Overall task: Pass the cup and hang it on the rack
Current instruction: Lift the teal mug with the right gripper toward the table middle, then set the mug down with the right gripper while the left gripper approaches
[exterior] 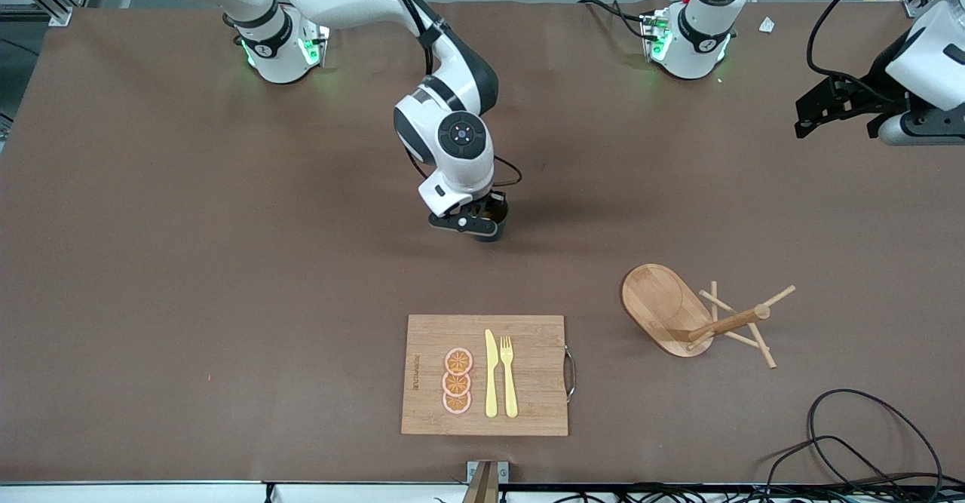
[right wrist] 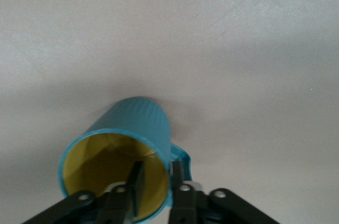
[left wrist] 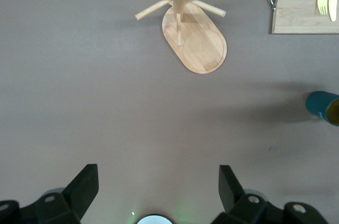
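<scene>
At centre frame in the front view, the right gripper (exterior: 482, 224) is down at the brown table (exterior: 188, 262), its arm reaching in from the base at the upper left. In the right wrist view, its two fingers (right wrist: 136, 187) straddle the rim of the teal cup (right wrist: 127, 144), one inside the mustard-yellow interior and one outside next to the small handle; the jaws are narrow about the wall, though whether they press it or have just loosened cannot be told. The cup sits on the table in the middle of the frame, mostly hidden under the gripper from the front.

Below centre lies a wooden cutting board (exterior: 528, 337) carrying three orange slices (exterior: 457, 381), a yellow knife (exterior: 491, 375) and a yellow fork (exterior: 509, 375).

Lower right of centre, the wooden rack (exterior: 663, 303) stands on its oval base with its pegs fanning off the post, toward the left arm's end of the table.

At the upper right edge, the left gripper (exterior: 840, 107) waits above the table, jaws spread wide and holding nothing.
</scene>
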Robot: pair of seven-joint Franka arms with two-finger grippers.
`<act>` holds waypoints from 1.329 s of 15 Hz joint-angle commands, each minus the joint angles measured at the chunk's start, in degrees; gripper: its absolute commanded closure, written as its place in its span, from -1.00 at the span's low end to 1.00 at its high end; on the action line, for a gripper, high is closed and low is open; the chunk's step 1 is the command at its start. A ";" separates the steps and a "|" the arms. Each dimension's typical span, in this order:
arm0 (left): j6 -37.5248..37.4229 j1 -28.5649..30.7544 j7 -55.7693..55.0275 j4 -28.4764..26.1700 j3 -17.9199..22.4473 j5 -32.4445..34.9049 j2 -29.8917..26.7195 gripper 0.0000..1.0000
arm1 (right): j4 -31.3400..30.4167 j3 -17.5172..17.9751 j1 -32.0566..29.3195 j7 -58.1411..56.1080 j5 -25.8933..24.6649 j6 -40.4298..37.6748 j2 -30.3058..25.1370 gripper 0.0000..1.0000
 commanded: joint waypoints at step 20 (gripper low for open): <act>12.60 -29.02 -42.46 3.59 0.02 0.17 18.31 -0.99 | -0.06 -1.98 -38.35 -46.46 -8.53 -27.45 -20.67 -1.00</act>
